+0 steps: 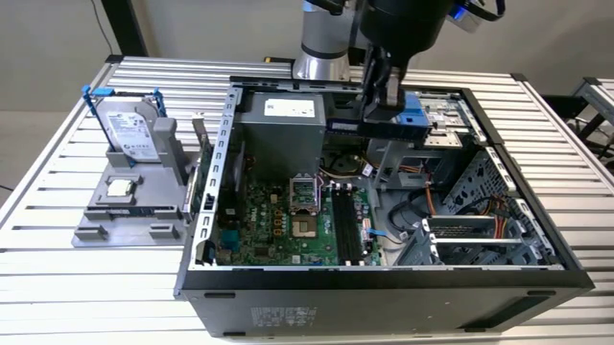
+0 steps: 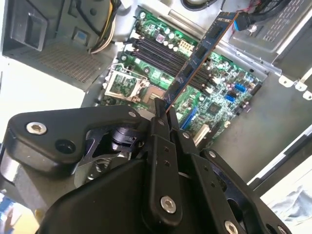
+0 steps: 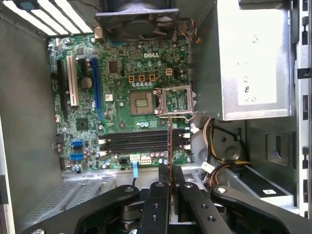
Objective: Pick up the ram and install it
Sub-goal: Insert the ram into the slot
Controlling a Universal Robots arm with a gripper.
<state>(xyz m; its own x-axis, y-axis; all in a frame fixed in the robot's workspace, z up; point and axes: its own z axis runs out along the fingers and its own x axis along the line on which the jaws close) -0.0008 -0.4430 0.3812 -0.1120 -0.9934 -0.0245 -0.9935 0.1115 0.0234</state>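
Two jaws are closed tight on the ram (image 2: 200, 58), and I read the dark board clamped between them in both wrist views; in the first wrist view it shows edge-on as a thin line (image 3: 169, 146). In the exterior view, the ram (image 1: 350, 128) hangs level below the arm, above the open computer case (image 1: 384, 287) and just beside the grey power supply (image 1: 283, 136). It is raised well clear of the motherboard (image 1: 278, 230). The black memory slots (image 3: 136, 141) lie beneath the ram, apart from it. The case lies on the slatted bench (image 1: 57, 287). On the exterior view's left, a grey holder (image 1: 134, 208) carries the hard drive (image 1: 129, 133) and the processor chip (image 1: 119, 188).
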